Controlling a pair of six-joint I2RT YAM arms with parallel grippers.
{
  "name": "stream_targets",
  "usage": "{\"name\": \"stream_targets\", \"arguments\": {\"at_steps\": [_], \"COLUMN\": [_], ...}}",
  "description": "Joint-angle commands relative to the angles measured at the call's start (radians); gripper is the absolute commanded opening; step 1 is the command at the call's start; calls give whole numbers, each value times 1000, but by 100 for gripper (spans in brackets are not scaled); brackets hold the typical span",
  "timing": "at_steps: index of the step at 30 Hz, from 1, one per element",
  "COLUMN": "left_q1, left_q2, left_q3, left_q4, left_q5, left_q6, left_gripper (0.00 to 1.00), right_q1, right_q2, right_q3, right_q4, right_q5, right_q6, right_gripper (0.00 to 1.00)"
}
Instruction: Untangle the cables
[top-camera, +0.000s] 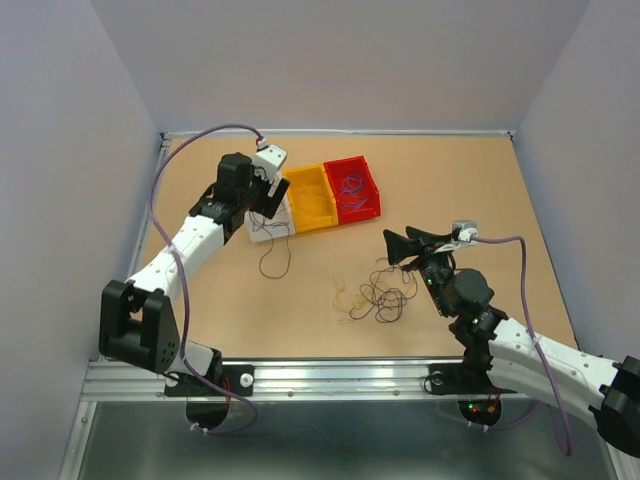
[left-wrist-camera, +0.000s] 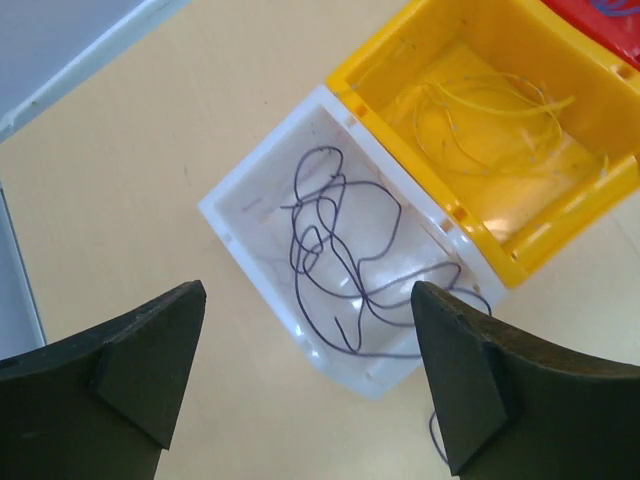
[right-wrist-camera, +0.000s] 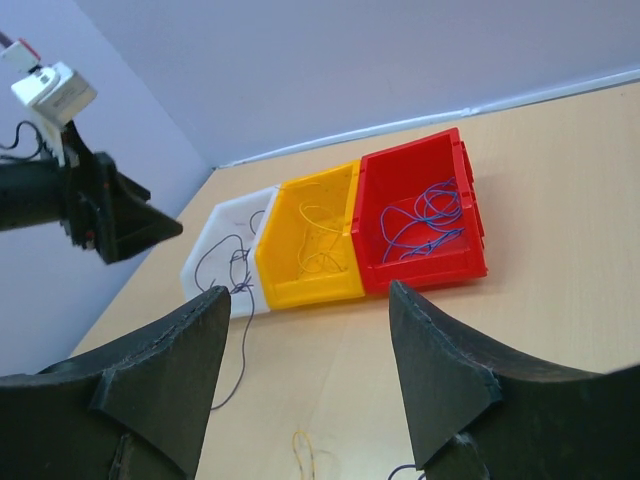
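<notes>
1. Tan board makes up the table (top-camera: 480, 180); three open bins stand in a row in the upper middle of the top view, side against side: a white bin (left-wrist-camera: 215, 205), a yellow bin (top-camera: 322, 222) and a red bin (top-camera: 345, 163).
2. The tangle of cables (top-camera: 380, 295) lies loose on the table in the lower middle of the top view, dark loops with a little yellow at their left edge (the strands are too fine to count).
3. A dark cable (left-wrist-camera: 340, 250) is coiled inside the white bin; one end runs over the bin's near wall and trails onto the table (top-camera: 275, 258).
4. Yellow cables (left-wrist-camera: 480, 110) lie in the yellow bin, and purple cables (right-wrist-camera: 425, 215) lie in the red bin.
5. The left gripper (left-wrist-camera: 308, 300) hangs above the white bin, its fingers spread wide with nothing between them; in the top view it covers most of that bin (top-camera: 265, 200).
6. The right gripper (right-wrist-camera: 308, 295) stands just right of the tangle in the top view (top-camera: 405, 245), pointed toward the bins. Its fingers are apart and hold nothing.
7. In the right wrist view the left gripper shows at the upper left, above the white bin's far end.
</notes>
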Motion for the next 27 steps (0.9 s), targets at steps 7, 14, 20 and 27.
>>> {"name": "stream_targets", "arguments": {"at_steps": [7, 14, 20, 27], "left_q1": [-239, -262, -259, -250], "left_q2": [-163, -169, -141, -71], "left_q3": [-350, -377, -383, -383], "left_q4": [-53, -120, -191, -260], "left_q5": [-28, -21, 25, 114], "left_q6": [156, 230, 293, 371], "left_gripper": [96, 91, 87, 70], "right_q1": [2, 1, 2, 1], "right_q2": [21, 8, 7, 4], "right_q3": [-13, -15, -15, -15], "right_q4": [46, 46, 45, 43], "right_q5": [15, 18, 15, 13], "right_q6": [-10, -12, -10, -12], "right_gripper": [70, 70, 70, 70]}}
